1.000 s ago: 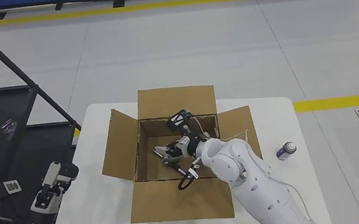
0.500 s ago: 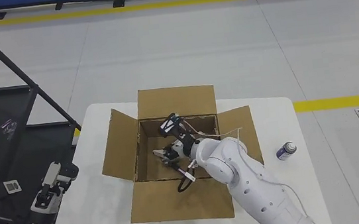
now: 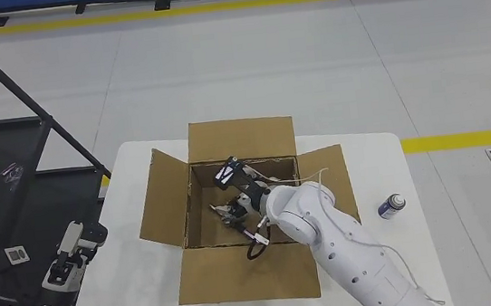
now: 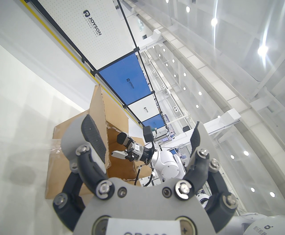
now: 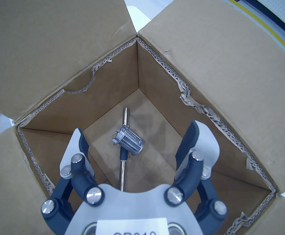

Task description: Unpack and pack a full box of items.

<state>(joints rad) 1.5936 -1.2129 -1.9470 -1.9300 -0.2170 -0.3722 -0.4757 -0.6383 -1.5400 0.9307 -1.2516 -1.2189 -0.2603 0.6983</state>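
The left hand (image 4: 143, 133) sits off the left edge of the white surface (image 3: 150, 278), low and near the robot. It is well apart from the box, and its two fingers are spread wide with nothing between them. It is tipped upward, so its own view looks past the side of the box toward the ceiling.

The cardboard box (image 3: 246, 276) stands in the middle of the surface with all four flaps folded outward and its torn cardboard edges showing.

The right hand (image 5: 136, 128) hangs in the box's opening, just below the flaps and pointing down at the floor of the box. Its fingers are apart and touch nothing. On the box floor below it lies a grey ribbed cylinder (image 5: 130, 143) on its side. It rests on or against a thin metal rod (image 5: 125, 115) that has a dark band just behind the cylinder. Whether the two are joined cannot be told. The cylinder lies left of the middle of the box floor, and the rod runs past it toward the near side.

Farther right, a small can (image 3: 390, 206) with a dark top sits on the surface near its right edge, apart from the box.
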